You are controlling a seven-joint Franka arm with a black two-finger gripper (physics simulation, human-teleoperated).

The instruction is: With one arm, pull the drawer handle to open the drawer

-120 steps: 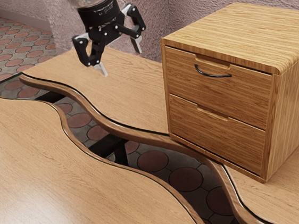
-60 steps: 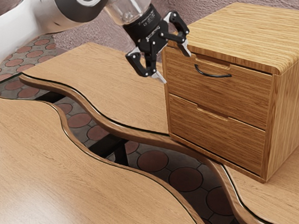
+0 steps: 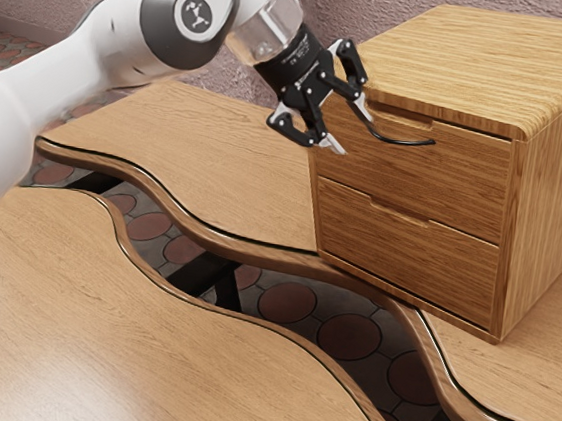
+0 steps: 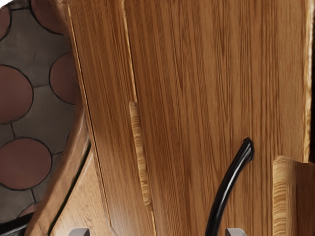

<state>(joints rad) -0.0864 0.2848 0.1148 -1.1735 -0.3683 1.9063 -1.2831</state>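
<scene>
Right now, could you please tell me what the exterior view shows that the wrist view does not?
The exterior view gives the arm, the open gripper at the handle's end, and the whole cabinet with its top drawer flush. The wrist view adds the close detail: the handle running down between the two fingertips, nearer one of them. Both share the black handle, the top drawer's front and the tiled floor.
</scene>
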